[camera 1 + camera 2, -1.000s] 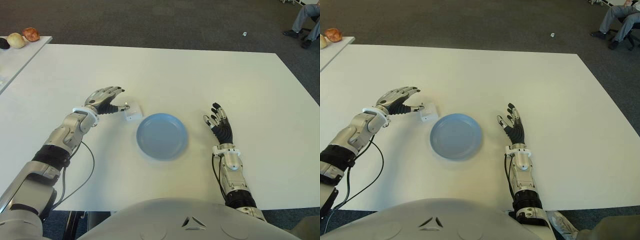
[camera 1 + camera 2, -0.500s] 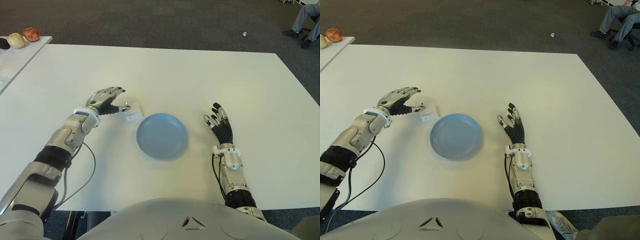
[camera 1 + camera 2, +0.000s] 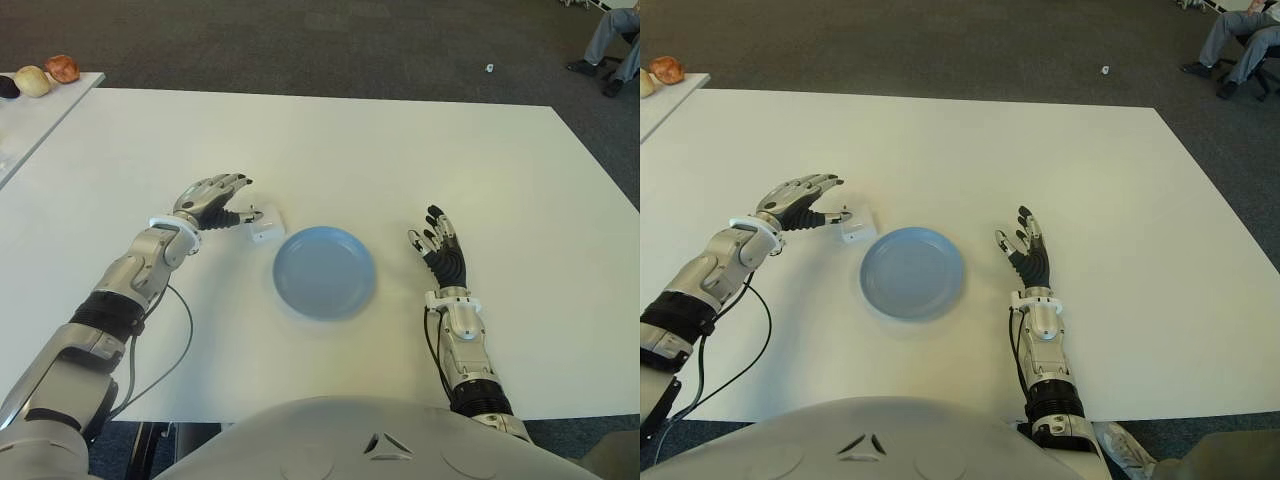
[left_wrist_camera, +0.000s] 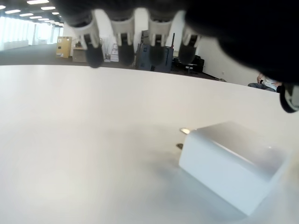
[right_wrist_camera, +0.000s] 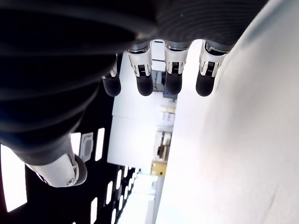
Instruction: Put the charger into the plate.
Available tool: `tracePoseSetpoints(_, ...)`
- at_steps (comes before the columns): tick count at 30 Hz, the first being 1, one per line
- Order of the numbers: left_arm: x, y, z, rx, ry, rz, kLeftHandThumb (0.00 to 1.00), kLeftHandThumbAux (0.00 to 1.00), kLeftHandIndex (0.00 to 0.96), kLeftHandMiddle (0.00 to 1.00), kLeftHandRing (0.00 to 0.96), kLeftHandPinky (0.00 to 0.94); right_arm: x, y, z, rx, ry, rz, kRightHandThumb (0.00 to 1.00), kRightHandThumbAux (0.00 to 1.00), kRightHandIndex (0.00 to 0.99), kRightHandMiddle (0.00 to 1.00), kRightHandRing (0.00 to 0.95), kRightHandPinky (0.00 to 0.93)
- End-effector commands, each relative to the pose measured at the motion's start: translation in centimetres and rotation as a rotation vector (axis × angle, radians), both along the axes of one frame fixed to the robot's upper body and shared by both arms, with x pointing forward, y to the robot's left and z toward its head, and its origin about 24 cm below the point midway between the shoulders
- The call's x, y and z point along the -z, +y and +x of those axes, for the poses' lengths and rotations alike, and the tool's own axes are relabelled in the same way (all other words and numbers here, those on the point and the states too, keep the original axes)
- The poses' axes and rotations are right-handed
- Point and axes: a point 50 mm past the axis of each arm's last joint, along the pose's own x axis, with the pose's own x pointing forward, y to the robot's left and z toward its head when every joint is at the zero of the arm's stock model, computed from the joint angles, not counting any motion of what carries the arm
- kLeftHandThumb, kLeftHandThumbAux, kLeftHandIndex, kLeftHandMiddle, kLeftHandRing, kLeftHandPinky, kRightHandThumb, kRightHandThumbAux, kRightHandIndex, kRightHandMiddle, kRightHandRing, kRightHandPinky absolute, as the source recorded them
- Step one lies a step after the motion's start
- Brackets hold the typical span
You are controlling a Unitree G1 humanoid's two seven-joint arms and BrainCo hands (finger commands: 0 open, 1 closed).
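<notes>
Progress: nothing placed yet, I judge; grasp, lift and drop all remain
Charger (image 3: 266, 226): on the worktop (image 3: 400, 150), just past my left hand's (image 3: 210, 201) fingertips, beside the empty plate (image 3: 324, 272)
Left fingers: spread above it, holding nothing
Right hand (image 3: 441, 252): idle beyond the plate, fingers apart
Writing: none I can read

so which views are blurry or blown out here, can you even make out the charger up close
Left wrist view: the white charger is readable but soft-edged, and the fingers of the left hand are dark and blurred against a pale wall and dark furniture. Right wrist view: the right hand is a dark silhouette, the background blown out. Eye views: evenly lit, plate and table sharp.
</notes>
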Motion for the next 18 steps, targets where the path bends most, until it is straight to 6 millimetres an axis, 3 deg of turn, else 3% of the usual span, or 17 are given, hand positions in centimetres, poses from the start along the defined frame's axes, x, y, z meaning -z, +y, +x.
tracePoseSetpoints(1,0.2,-0.8,0.2,0.015,0.014,-0.015,0.201,0.192,0.000,0.000,0.000,0.000,2.1,0.1,-1.5,0.015,0.126,0.017,0.006,0.628,0.036,0.074,0.062,0.075)
tracePoseSetpoints(18,0.6,-3.2,0.8,0.079,0.053,-0.033,0.190,0.200,0.000,0.000,0.000,0.000,2.1,0.4,-1.4,0.013,0.126,0.023,0.002,0.626,0.034,0.068,0.055,0.062)
